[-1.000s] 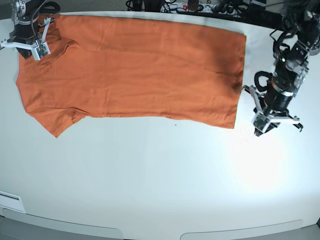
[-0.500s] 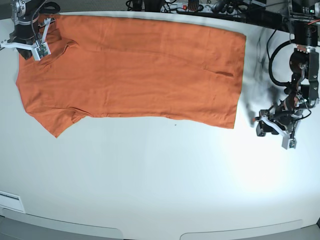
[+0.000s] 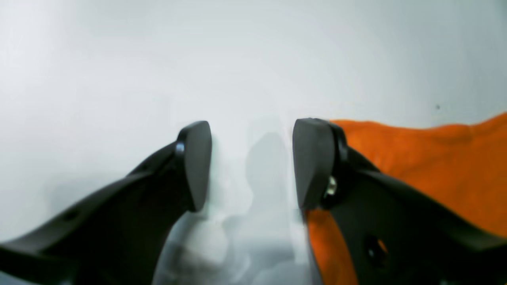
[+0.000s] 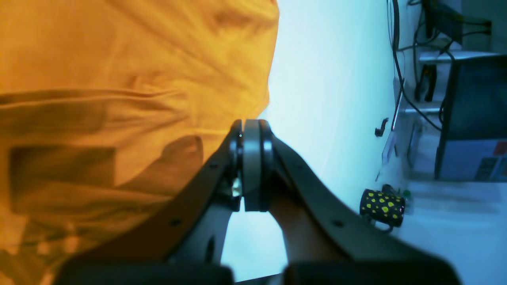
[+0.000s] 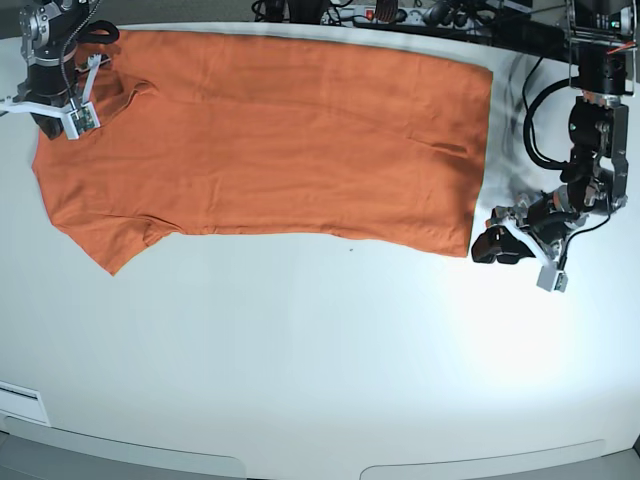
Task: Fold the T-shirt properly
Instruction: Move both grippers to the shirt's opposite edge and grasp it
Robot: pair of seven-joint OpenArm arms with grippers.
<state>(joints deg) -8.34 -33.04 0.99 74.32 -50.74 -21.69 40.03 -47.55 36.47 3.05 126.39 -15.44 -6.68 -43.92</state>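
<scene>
The orange T-shirt (image 5: 270, 130) lies spread flat on the white table (image 5: 320, 360), its long side running left to right. My left gripper (image 5: 488, 247) is low at the shirt's near right corner. In the left wrist view the left gripper (image 3: 251, 166) is open, with bare table between its fingers and the T-shirt (image 3: 427, 166) lying under and beyond the right finger. My right gripper (image 5: 48, 118) hovers over the shirt's far left end. In the right wrist view the right gripper (image 4: 251, 166) is shut, pads together, above the T-shirt (image 4: 130, 79); no cloth shows between the pads.
Cables and a power strip (image 5: 380, 12) run along the table's far edge. A black mug with yellow dots (image 4: 382, 208) and a dark cabinet (image 4: 471, 118) stand off the table. A small dark speck (image 5: 350, 249) sits in front of the shirt.
My left arm swung down and moved left to the shirt's near right corner, and its gripper opened. My right gripper shifted slightly and stayed shut.
</scene>
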